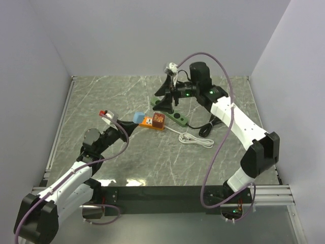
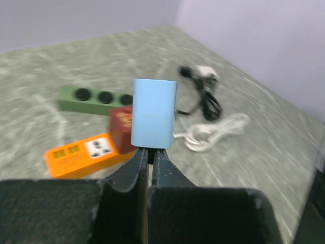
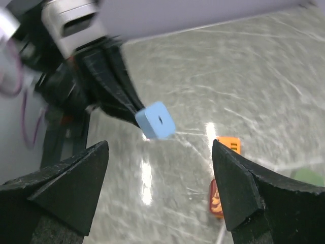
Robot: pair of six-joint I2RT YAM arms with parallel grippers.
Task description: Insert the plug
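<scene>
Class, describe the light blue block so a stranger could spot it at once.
Start at the marble table, then the orange power strip near its middle. Beside the strip's left end, the left hand pinches the light blue block, the only pale blue thing there.

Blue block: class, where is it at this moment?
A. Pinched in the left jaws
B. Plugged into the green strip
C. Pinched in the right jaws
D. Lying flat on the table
A: in the left wrist view the left jaws are shut on the lower edge of the blue block, while the right jaws stand wide open and apart from it.
</scene>
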